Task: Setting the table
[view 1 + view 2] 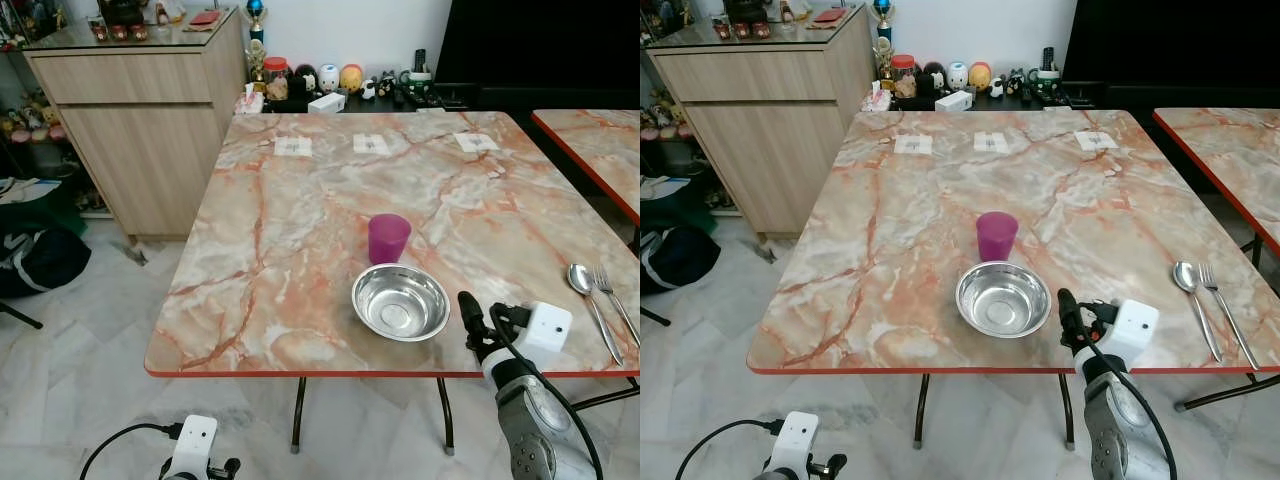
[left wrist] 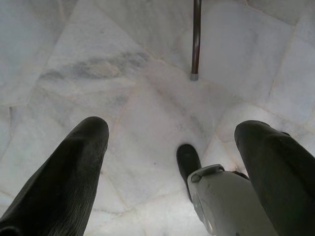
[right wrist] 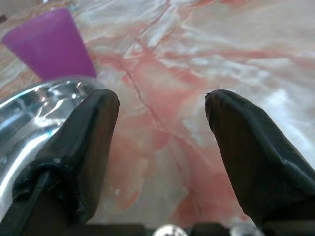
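Note:
A steel bowl (image 1: 400, 301) sits near the front edge of the marble table (image 1: 300, 220), and a purple cup (image 1: 388, 238) stands upright just behind it. A spoon (image 1: 590, 300) and a fork (image 1: 615, 300) lie side by side at the front right. My right gripper (image 3: 160, 115) is open, hovering over the table's front edge just right of the bowl (image 3: 29, 123), with nothing between its fingers. My left gripper (image 2: 170, 142) hangs open low beside the table, over the floor.
Three small white cards (image 1: 371, 144) lie along the table's far side. A wooden cabinet (image 1: 140, 120) stands at the back left, a dark bag (image 1: 40, 255) on the floor left, a second table (image 1: 600, 150) to the right. Ornaments (image 1: 330, 80) line the back shelf.

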Robot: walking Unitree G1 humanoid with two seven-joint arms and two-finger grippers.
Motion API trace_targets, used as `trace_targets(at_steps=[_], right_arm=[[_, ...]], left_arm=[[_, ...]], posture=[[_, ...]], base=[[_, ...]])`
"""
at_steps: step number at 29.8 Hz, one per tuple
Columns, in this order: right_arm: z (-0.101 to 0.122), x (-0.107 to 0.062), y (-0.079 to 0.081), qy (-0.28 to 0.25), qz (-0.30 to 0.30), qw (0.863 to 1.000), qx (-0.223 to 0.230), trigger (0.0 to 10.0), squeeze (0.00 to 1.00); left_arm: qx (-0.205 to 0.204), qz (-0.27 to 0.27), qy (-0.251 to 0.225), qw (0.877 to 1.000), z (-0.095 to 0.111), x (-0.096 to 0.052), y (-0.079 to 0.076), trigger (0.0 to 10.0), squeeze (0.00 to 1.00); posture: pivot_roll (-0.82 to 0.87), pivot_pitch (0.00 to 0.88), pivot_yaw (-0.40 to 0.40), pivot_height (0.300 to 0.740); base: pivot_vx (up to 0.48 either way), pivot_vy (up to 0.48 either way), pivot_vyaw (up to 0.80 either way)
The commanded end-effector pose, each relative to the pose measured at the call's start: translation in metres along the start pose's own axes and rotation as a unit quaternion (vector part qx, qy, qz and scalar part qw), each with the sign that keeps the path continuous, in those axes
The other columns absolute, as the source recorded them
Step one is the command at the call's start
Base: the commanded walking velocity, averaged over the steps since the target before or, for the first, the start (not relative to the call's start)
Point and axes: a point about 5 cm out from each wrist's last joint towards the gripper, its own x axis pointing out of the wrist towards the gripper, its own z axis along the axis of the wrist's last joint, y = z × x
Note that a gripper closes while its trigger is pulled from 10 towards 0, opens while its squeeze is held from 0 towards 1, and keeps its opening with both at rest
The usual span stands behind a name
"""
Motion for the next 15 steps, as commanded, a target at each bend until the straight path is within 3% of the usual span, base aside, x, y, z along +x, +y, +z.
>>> trace_targets(at_steps=[1,15], right_arm=[[-0.0008,0.0037,0.0025,0.009,0.007,1.0,0.002,10.0,0.0],[0.0034,0.0123,0.0115,0.005,0.032,0.997,0.065,10.0,0.0]], left_arm=[[0.009,-0.003,0.009,1.0,-0.0052,-0.0012,-0.0002,10.0,0.0],[0.014,-0.003,0.008,1.0,-0.0045,-0.0014,0.0016,10.0,0.0]], posture=[[0.04,0.0,-0.016,0.74],[0.05,0.0,-0.011,0.74]], base=[[0.0,0.0,0.0],[0.0,0.0,0.0]])
